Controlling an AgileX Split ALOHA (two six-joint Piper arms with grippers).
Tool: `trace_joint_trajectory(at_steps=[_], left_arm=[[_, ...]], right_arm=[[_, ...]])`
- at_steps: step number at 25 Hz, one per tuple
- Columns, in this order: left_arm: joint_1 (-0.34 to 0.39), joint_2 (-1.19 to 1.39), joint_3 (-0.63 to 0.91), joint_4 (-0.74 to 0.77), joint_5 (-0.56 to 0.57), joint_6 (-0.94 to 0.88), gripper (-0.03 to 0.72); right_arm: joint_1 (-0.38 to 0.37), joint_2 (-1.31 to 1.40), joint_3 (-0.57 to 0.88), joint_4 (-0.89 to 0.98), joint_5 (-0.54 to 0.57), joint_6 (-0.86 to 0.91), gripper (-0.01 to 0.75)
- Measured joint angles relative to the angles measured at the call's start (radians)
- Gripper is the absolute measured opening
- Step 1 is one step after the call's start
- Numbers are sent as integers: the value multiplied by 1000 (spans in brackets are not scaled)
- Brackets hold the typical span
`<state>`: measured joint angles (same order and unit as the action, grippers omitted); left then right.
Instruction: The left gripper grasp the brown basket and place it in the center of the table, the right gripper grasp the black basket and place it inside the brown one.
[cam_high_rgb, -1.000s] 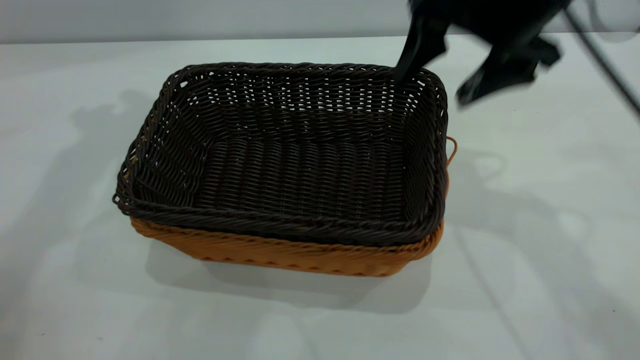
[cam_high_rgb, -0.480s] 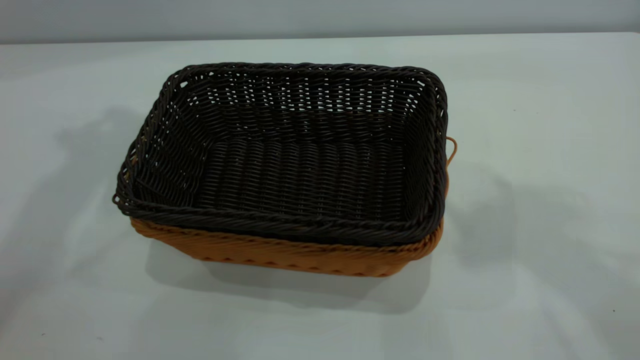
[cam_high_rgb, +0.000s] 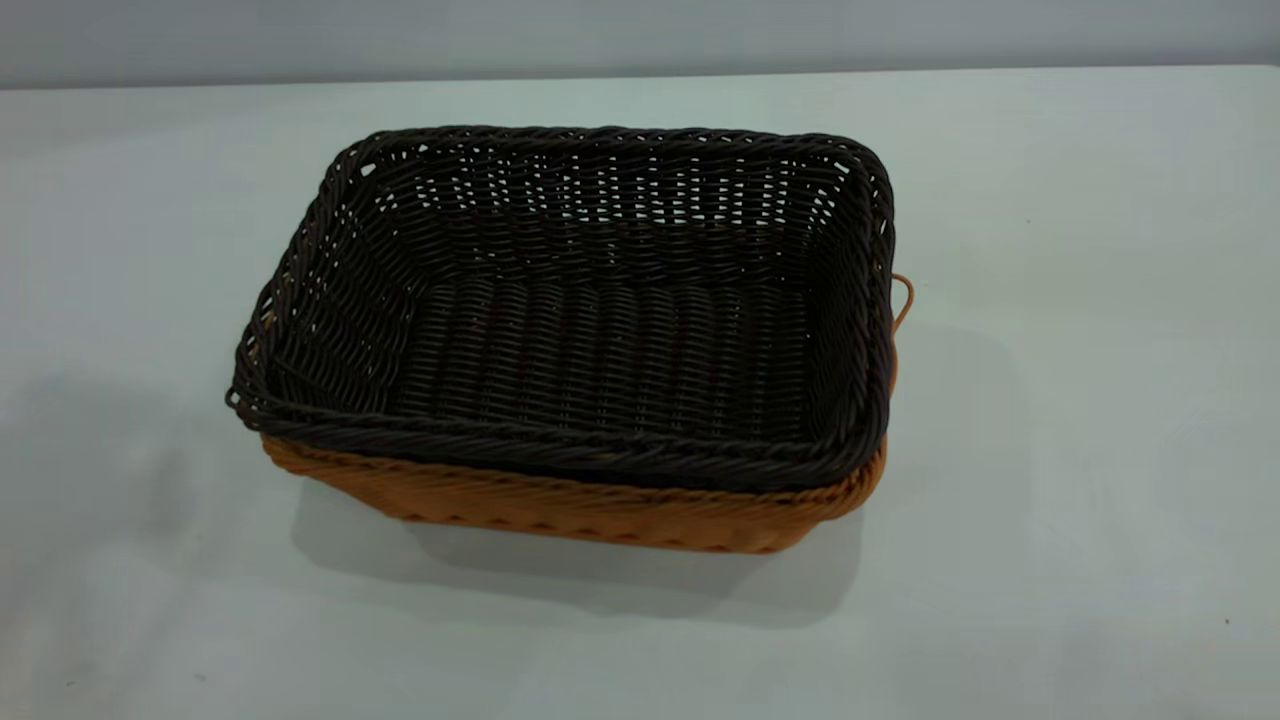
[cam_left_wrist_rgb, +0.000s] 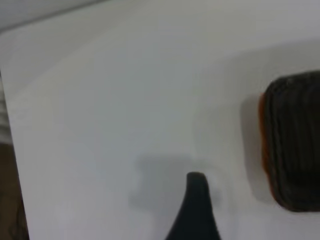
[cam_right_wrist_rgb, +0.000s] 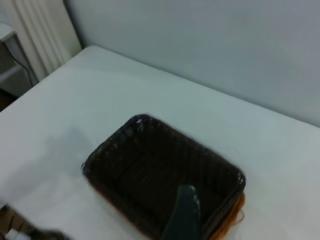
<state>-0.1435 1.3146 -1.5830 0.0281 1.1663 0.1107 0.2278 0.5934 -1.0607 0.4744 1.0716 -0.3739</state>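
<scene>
The black basket (cam_high_rgb: 600, 340) sits nested inside the brown basket (cam_high_rgb: 560, 510) in the middle of the table (cam_high_rgb: 1050, 500). Only the brown one's front wall, right rim and a loop handle show beneath it. Neither gripper shows in the exterior view. In the left wrist view my left gripper (cam_left_wrist_rgb: 245, 215) hangs over bare table beside the baskets (cam_left_wrist_rgb: 295, 140), with one finger (cam_left_wrist_rgb: 196, 205) showing alone. In the right wrist view my right gripper (cam_right_wrist_rgb: 225, 210) is high above the black basket (cam_right_wrist_rgb: 150, 170), with one finger (cam_right_wrist_rgb: 184, 215) showing alone. Both hold nothing.
Bare tabletop lies on all sides of the baskets. The table's far edge meets a grey wall (cam_high_rgb: 640, 35). The right wrist view shows a white radiator (cam_right_wrist_rgb: 40, 35) beyond one table corner.
One second ago my right gripper was open at the black basket's far right corner. It has since left the exterior view, and the arm shadows on the table have faded. The baskets have not moved.
</scene>
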Motion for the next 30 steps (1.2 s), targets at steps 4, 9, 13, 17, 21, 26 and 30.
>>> trace_joint_trajectory(at_steps=[4, 9, 13, 17, 21, 26, 30], left_arm=[[0, -122, 44, 1, 1, -15, 562], [0, -313, 187, 1, 1, -18, 562], [0, -470, 326, 0, 1, -18, 562], [0, -611, 463, -2, 1, -18, 562], [0, -729, 588, -3, 1, -18, 562], [0, -857, 717, -3, 1, -20, 562], [0, -960, 792, -6, 1, -43, 562]], right_arm=[[0, -124, 89, -7, 81, 6, 594], [0, -280, 212, -19, 125, 18, 594], [0, -406, 313, -76, 130, 38, 594], [0, -500, 432, -198, 128, 66, 594], [0, -550, 539, -286, 96, 82, 594], [0, -580, 581, -302, 69, 93, 594], [0, -602, 582, -302, 59, 122, 594]])
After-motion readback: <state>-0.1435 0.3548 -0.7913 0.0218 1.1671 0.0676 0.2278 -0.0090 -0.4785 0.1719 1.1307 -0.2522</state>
